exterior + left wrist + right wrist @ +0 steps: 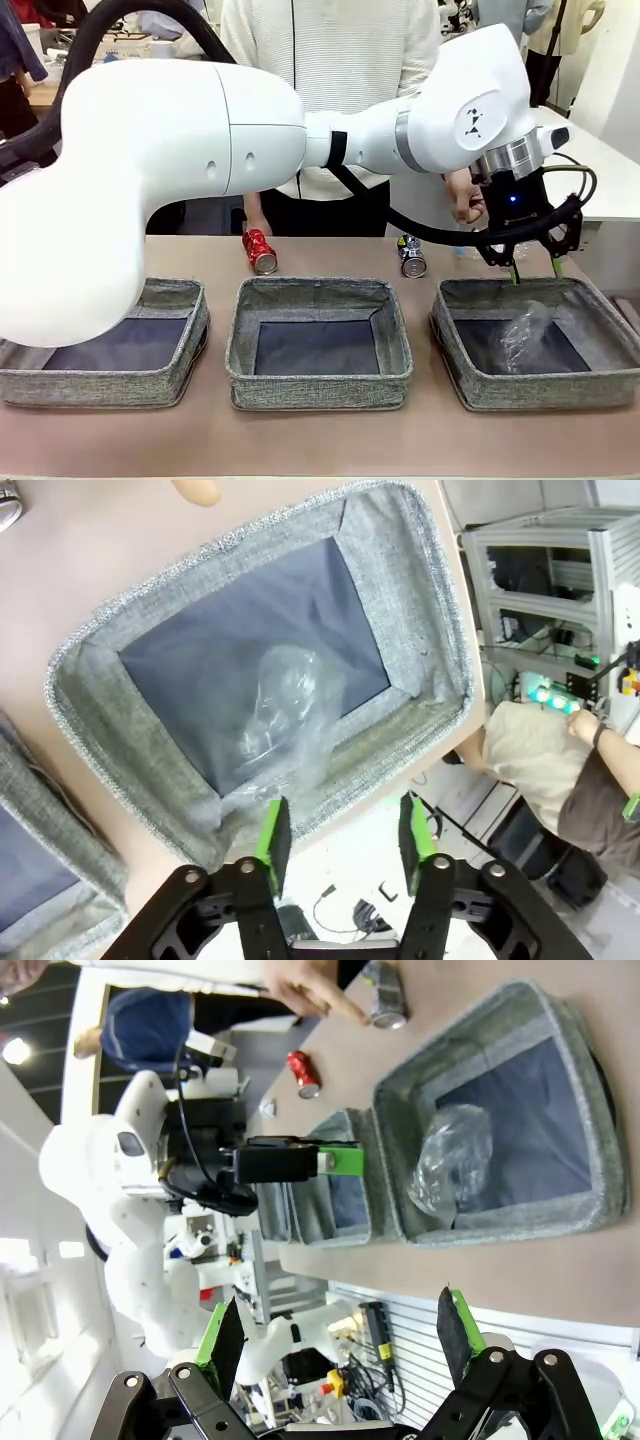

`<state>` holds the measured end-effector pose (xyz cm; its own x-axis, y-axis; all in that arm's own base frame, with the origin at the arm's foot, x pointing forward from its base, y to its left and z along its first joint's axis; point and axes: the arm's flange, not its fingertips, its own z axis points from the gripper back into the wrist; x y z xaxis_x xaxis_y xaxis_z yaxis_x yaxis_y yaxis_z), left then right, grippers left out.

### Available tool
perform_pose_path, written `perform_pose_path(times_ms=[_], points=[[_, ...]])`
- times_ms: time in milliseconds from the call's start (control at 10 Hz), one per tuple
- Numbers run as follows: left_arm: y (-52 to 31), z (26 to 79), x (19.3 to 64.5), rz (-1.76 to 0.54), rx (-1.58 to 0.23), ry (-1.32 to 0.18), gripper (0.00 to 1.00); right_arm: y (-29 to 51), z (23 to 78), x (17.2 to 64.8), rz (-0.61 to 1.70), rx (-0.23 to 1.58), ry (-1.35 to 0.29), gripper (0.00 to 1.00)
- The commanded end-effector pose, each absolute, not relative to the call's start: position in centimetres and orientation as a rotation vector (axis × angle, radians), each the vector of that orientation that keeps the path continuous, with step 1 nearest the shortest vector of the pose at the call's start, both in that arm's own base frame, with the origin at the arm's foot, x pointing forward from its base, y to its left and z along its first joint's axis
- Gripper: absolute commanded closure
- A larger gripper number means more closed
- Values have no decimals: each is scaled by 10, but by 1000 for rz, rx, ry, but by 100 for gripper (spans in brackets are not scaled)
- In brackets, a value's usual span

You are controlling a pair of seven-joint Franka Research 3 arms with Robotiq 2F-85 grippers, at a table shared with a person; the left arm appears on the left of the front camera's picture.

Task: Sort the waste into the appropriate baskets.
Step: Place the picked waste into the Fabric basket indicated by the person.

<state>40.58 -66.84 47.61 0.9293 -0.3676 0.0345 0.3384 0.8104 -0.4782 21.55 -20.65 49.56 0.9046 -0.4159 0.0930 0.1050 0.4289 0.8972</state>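
My L gripper (536, 272) hangs above rim of R bin (540, 392), fingers apart, empty; plastic bag lies inside, room around it. My R gripper (340, 1330): apart too. Red can (259, 250), dark can (411, 256) behind bins.

Plastic bag in right basket (545, 390), beside middle basket (320, 388)

left basket (150, 385): far-left corner lost behind left arm (150, 150) | person's hand (465, 205): half behind the arm | can (6, 510): just a sliver at the frame corner, can't tell which | neighbouring basket (40, 810): mostly cropped lol
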Motion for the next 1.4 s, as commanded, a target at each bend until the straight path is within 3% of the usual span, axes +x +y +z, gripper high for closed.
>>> perform_pose_path(times_ms=[0,100,400,600,800,1000,1300], points=[[-675,484,411,-371,-492,56,4,-207,499,216,-340,1096,-330,0],[-675,485,411,-373,-495,57,0,-207,499,216,-340,1096,-330,0],[-669,491,409,-389,-511,93,0,-205,494,216,-327,1065,-299,0],[-625,528,396,-455,-516,126,0,-202,491,221,-319,1046,-270,0],[-521,569,382,-484,-518,178,0,-190,493,239,-301,1088,-246,0],[-413,588,368,-333,-502,122,0,-164,495,270,-268,1161,-183,0],[-283,577,374,-165,-700,181,0,-81,492,317,-145,1307,4,0]])
